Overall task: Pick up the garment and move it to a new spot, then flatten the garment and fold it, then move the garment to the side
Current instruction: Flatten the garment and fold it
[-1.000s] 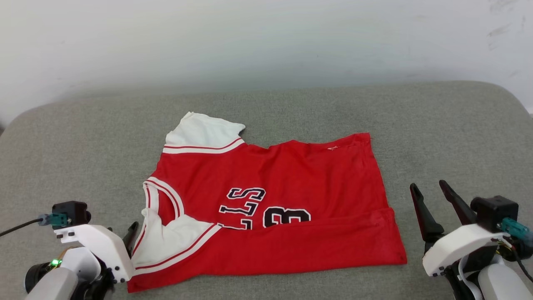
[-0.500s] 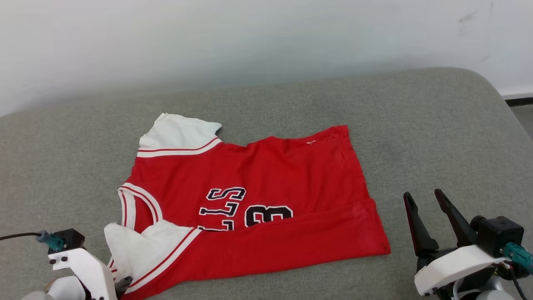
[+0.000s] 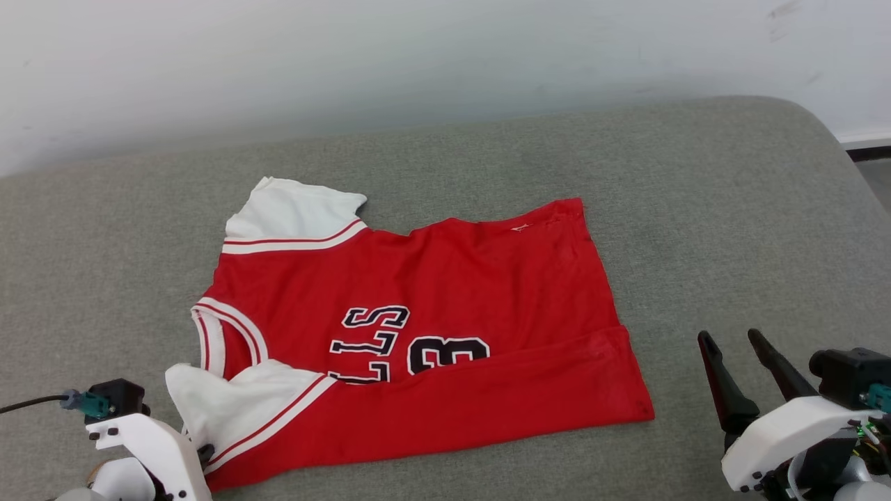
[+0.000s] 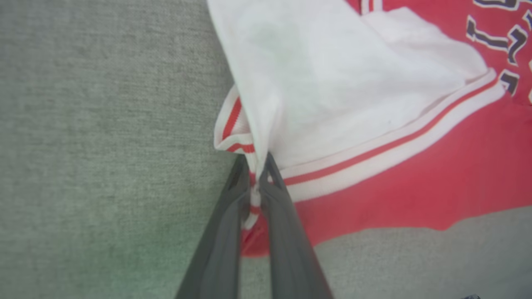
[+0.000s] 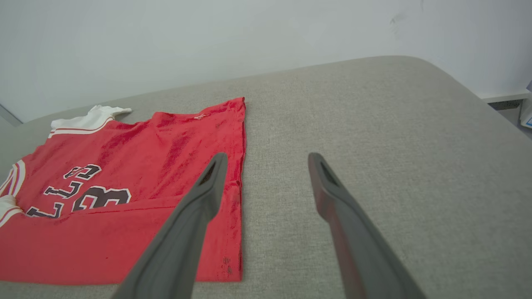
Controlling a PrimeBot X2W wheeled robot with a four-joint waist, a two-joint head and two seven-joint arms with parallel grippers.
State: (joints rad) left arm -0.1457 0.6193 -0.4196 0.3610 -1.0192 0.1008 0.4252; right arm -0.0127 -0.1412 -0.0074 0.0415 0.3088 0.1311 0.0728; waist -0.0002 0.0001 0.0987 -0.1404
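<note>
Left wrist view: left gripper has its jaws drawn nearly together, pinching the striped cuff of the garment. The cloth is gathered into a narrow fold between the two fingers. Above the pinch the near sleeve, white, rises in a loose bunch. Head view: the garment lies on the grey cushion, a little left of centre. It is chest up, with the collar toward the robot's left and the hem toward its right. The far sleeve is spread flat, pointing toward the wall. The near long edge is folded over onto the chest and covers the lower part of the black lettering. The pinched sleeve corner sits at the lower left, right against the left arm's white wrist housing. Right gripper is at the lower right with its jaws spread wide and nothing between them. It is over bare cushion, apart from the hem corner. Right wrist view: one finger overlaps the hem edge in the picture, and contact cannot be told.
</note>
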